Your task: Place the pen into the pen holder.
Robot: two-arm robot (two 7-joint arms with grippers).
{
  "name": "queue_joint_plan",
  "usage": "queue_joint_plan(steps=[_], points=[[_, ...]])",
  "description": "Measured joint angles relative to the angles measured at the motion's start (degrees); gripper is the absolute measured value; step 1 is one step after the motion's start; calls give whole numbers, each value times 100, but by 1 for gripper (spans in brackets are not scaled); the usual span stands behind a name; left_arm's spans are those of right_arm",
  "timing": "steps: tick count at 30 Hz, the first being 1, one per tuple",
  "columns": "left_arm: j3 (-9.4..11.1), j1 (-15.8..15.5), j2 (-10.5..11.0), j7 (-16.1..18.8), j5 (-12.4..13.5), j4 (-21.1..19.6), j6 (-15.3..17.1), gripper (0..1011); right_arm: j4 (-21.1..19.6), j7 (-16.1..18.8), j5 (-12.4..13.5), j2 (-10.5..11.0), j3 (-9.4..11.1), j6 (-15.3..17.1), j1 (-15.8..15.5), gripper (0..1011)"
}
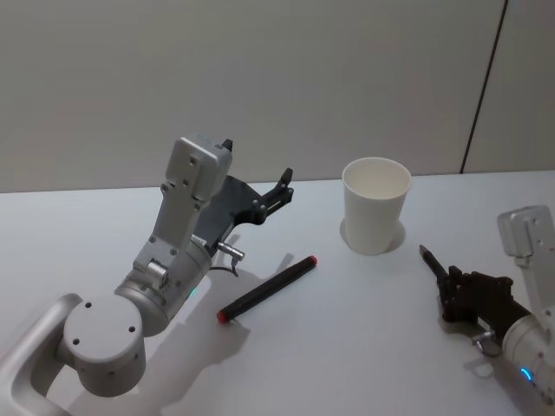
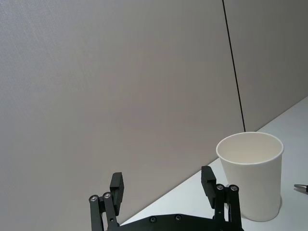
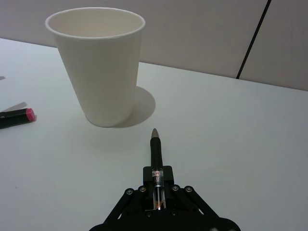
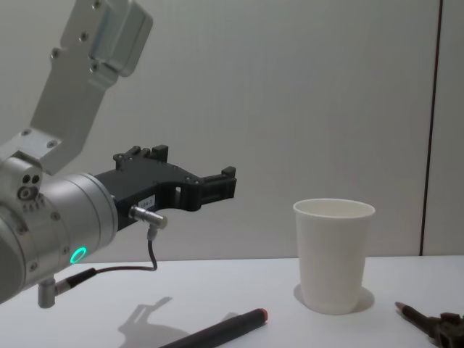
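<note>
Your right gripper [image 1: 447, 288] sits low at the near right of the counter [image 1: 347, 355], jaws closed on the pen [image 1: 428, 258], whose tip points toward the cup [image 1: 375, 208] standing upright a little farther off to the left. Your left gripper [image 2: 162, 179] hangs raised left of the cup, jaws wide apart and empty. A black marker [image 1: 267, 289] with red ends lies on the counter between the arms.

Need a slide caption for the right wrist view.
Right gripper shut on a pen, tip pointing at the upright white cup; a red-capped marker lies nearby.
</note>
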Motion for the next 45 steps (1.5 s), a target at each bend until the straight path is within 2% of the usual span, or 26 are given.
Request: queue_joint_plan(steps=[9, 16, 33, 45], points=[[0, 0, 0, 0, 0, 0, 0, 1001, 0, 37, 37, 4, 27, -208, 6, 113], [0, 0, 0, 0, 0, 0, 0, 1001, -7, 105, 113, 20, 76, -584, 19, 113], [0, 0, 0, 0, 0, 0, 0, 1001, -139, 381, 405, 78, 243, -1828, 119, 113], [0, 0, 0, 0, 0, 0, 0, 1001, -132, 635, 562, 41, 341, -2707, 396, 113]])
